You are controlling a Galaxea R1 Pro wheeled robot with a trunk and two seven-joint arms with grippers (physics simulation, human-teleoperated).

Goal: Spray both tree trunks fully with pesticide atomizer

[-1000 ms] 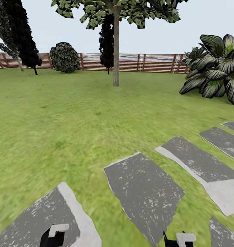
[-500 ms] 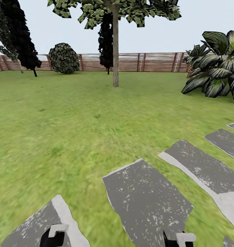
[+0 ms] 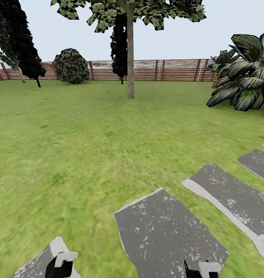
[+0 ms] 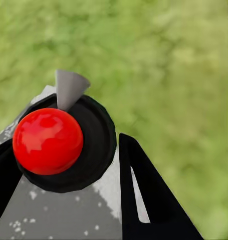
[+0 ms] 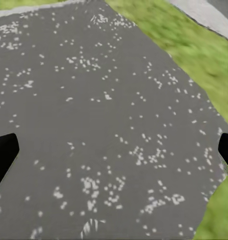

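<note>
The pesticide atomizer [image 4: 48, 142], a black body with a glossy red ball and a grey cone nozzle, sits between the black fingers [image 4: 144, 195] of my left gripper [image 4: 68, 165], which is shut on it. My left gripper [image 3: 62, 266] hangs low over the garden lawn [image 3: 89, 127]. One of the trees stands far ahead, its pale straight tree trunk [image 3: 130, 58] rising from the grass under a patchy green canopy. My right gripper [image 5: 115, 154] is open and holds nothing, above a grey stone; it is also at the head view's bottom edge [image 3: 203, 270].
Grey stepping stones [image 3: 166, 235] run diagonally from bottom left to the right. A striped-leaf plant [image 3: 244, 85] stands at the right. A brown slat fence [image 3: 166, 69], a round bush [image 3: 72, 65] and dark bushy trees [image 3: 19, 38] line the back.
The whole view has advanced across the lawn: the stepping stones slid down and toward me, and the tree looks slightly nearer. Both grippers keep their places in the picture.
</note>
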